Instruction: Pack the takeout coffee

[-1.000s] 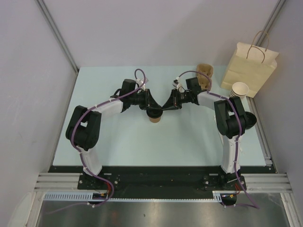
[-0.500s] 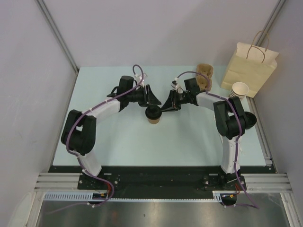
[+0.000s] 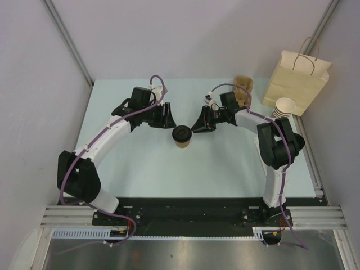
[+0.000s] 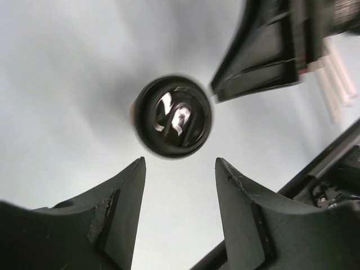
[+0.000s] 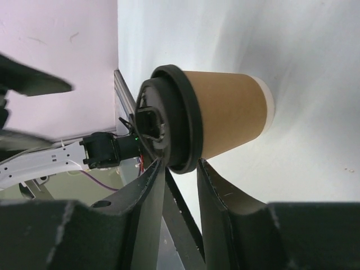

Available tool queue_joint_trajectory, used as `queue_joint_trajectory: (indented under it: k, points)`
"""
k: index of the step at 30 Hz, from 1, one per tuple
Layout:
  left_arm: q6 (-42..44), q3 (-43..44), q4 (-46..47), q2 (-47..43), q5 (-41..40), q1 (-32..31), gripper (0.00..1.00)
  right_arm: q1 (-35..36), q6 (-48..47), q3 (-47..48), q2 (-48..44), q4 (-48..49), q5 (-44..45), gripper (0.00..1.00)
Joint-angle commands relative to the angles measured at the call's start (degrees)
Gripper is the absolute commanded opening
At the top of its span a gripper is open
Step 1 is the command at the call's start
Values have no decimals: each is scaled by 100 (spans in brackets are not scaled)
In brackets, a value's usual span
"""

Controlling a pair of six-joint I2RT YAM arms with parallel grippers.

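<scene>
A coffee cup on a pale table, one pincer at its lid.

The table (image 3: 129, 169) is pale blue-green, with plain grey walls (image 3: 197, 39) round it, and a tan paper bag (image 3: 292, 81) stands in the far right corner beside a stack of white cups (image 3: 284, 107). The takeout coffee (image 3: 181, 136) stands upright near the middle of the table; it is brown paper with a pale ring at the bottom and a round black lid (image 5: 171, 121) on top. The right gripper (image 5: 181, 166) has its fingers almost together, opening at the rim of the lid. The left gripper (image 4: 179, 163) is partly open, holds nothing, and is just beside the cup without touching it.
</scene>
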Motion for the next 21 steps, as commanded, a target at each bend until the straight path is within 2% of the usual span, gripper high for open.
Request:
queue_joint_trajectory:
  k: [1,8,15,21]
  points:
    - [-30,266,-834,111,-885,-213,58,-6,-99,13,-399,-170,13,36]
    - [-531,415,-684,365,-1482,-696,50,-120,-231,13,-470,-329,57,36]
    - [-927,845,-807,945,-1650,-758,46,-173,-354,13,-531,-460,136,36]
    - [-989,881,-825,1086,-1712,-854,45,-217,-372,13,-540,-470,154,37]
